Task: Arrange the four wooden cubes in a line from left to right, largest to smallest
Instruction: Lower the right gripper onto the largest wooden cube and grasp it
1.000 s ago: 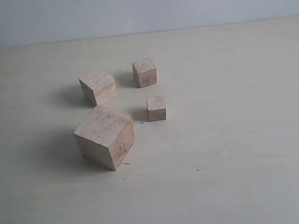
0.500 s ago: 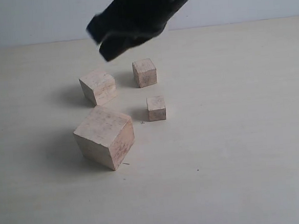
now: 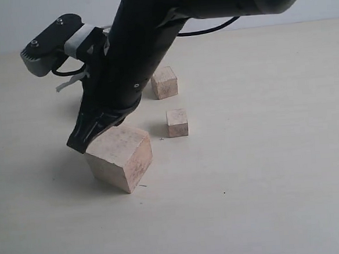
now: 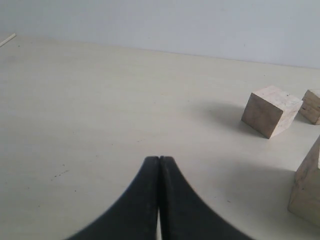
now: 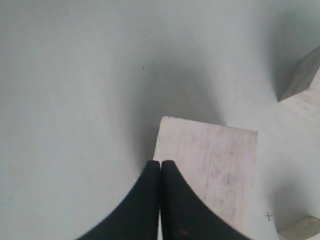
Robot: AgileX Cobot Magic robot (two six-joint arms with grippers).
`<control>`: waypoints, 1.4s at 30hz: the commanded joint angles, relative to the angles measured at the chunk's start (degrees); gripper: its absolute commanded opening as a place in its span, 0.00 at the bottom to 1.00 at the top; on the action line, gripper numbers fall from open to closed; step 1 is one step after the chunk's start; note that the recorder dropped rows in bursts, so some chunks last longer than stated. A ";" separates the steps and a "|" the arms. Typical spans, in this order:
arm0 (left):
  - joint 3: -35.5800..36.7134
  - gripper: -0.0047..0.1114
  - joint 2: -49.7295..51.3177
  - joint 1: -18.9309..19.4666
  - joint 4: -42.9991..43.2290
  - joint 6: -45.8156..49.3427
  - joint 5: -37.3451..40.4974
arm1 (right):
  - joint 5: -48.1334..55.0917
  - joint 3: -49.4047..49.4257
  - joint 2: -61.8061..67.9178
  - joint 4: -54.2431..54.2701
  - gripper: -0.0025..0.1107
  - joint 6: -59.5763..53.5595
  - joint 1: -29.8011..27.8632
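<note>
Four wooden cubes are scattered on the tabletop (image 3: 266,184), and none is yet set in a row. The largest cube (image 3: 122,156) lies furthest from the far edge of the tabletop and is turned corner-on to it. The smallest cube (image 3: 177,122) is set near it, toward the right-hand edge, and the third cube (image 3: 164,82) lies closer to the far edge. The second-largest cube (image 4: 271,110) is hidden behind the arm in the exterior view but is shown in the left wrist view, standing apart from the others.

The right gripper (image 3: 79,145) is reached across the middle and is held at the upper left edge of the largest cube, its jaws pressed together with nothing between them. Whether the fingertips are touching the wood or are poised just above it cannot be settled from these views. The left gripper (image 4: 159,159) is likewise clenched on nothing and is held low over bare tabletop, well apart from the cubes.

The step in hand is judged to be the placing of the largest cube, which belongs at the left end of the row. Though the jaws are closed, a grasp is coming rather than a nudge; if the cube is to be lifted, the jaws must first be opened wider than its faces. The cube should be squared to the far edge and room left to its right for the other three.
</note>
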 commanded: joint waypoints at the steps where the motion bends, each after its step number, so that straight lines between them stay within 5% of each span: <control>1: 0.15 0.04 -0.27 -0.39 0.11 0.12 -0.78 | -2.53 -0.67 1.46 -1.64 0.02 -1.00 -0.16; 5: 0.15 0.04 -0.27 -0.39 0.11 0.12 -0.78 | -1.23 -0.67 2.07 -2.71 0.03 4.19 -0.16; 9: 0.15 0.04 -0.27 -0.39 0.11 0.12 -0.78 | -0.43 -0.67 2.12 -3.13 0.18 4.71 -0.16; 11: 0.15 0.04 -0.27 -0.39 0.11 0.12 -0.78 | -0.69 -0.67 2.12 -3.83 0.36 4.71 -0.16; 15: 0.15 0.04 -0.27 -0.39 0.11 0.12 -0.78 | -1.73 -0.67 2.12 -4.26 0.89 4.81 -0.16; 16: 0.15 0.04 -0.27 -0.39 0.11 0.12 -0.78 | -2.27 -0.67 2.22 -4.26 0.95 4.81 -0.16; 42: 0.15 0.04 -0.27 -0.39 0.11 0.12 -0.78 | -6.68 -0.67 11.84 -14.30 0.94 13.35 -0.16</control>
